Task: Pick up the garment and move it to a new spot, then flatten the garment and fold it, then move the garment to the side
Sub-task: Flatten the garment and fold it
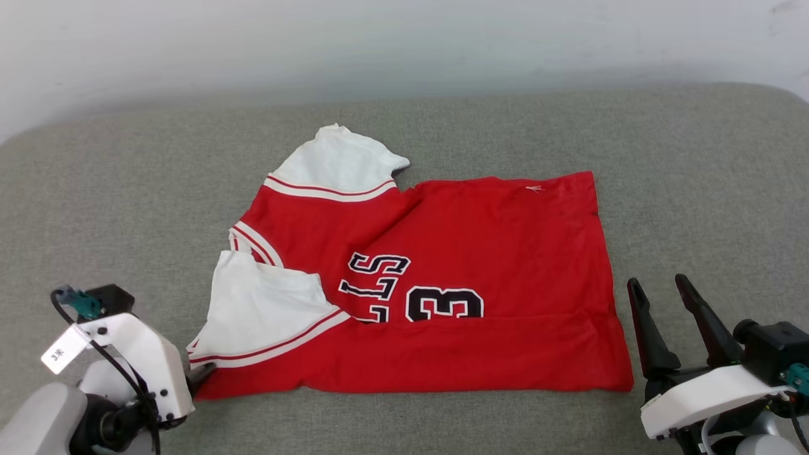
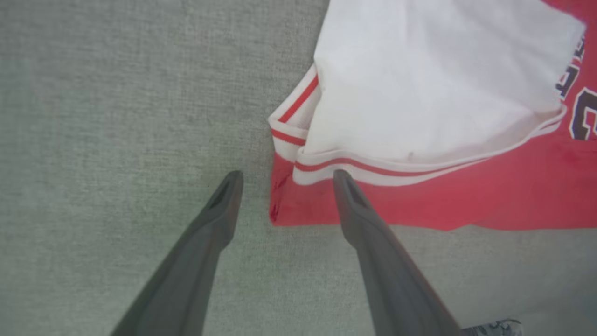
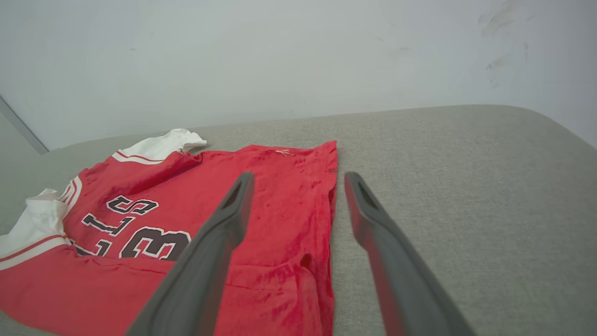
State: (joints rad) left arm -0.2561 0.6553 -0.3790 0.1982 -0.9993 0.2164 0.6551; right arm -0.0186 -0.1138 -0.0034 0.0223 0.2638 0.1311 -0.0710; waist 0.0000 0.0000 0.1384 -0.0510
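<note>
Jersey (image 1: 480,246) lies partly folded mid grey fabric surface (image 1: 695,158), white sleeves toward my left. My left hand (image 2: 284,177) is spread wide at the near-left corner. My right hand (image 1: 657,284) is wide too, just beside the right hem. Both empty.

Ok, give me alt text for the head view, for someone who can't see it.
A red jersey T-shirt with white sleeves and a black number 3 lies partly folded on a grey fabric surface, sleeves to the left. The left gripper sits by its near left corner; the right gripper, open, stands just off its near right corner, holding nothing.
</note>
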